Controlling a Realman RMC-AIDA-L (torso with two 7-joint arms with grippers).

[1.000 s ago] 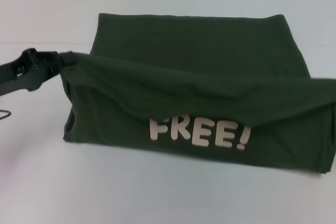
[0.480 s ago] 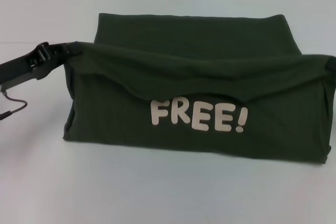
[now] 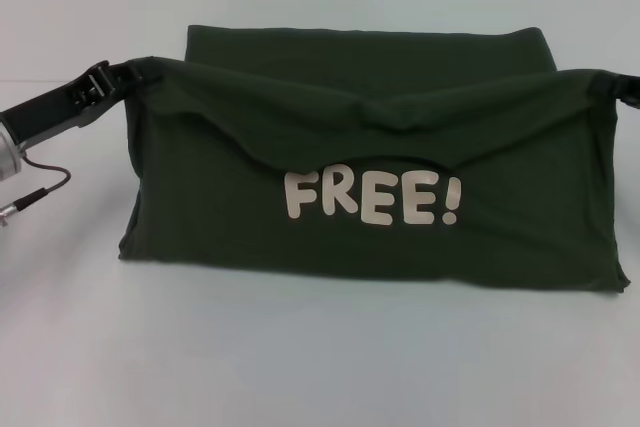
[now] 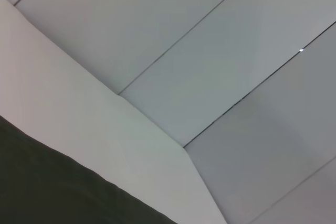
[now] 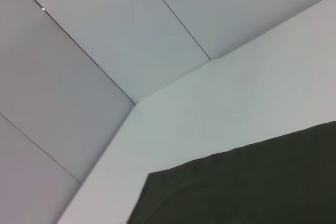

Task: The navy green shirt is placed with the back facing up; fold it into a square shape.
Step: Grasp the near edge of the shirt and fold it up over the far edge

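Closest to the camera there's just bare pale counter [image 3: 300, 357], then the near fold edge of the navy green shirt [image 3: 370, 237] is seen lying flat on it. From that edge the front layer is pulled up like a little tent wall, with the pale "FREE!" lettering [image 3: 372, 197] shown right in the middle, facing the head camera. The lifted hem is stretched between the two arms and sags a bit in the centre. At its left corner the cloth is pinched by the left gripper [image 3: 118, 75], whose fingers look clamped down on the fabric, with the dark arm angling off to the left edge and a thin cable [image 3: 40, 192] dangling below it. At the right corner the hem is held up by the right gripper [image 3: 612, 85], which is mostly cut off by the frame, so the fingers can't really be made out there, though the fabric is bunched at that spot. Behind the raised layer, the rest of the shirt is spread flat on the counter further back. In both wrist views only a dark slab of shirt, counter and wall panels are seen.
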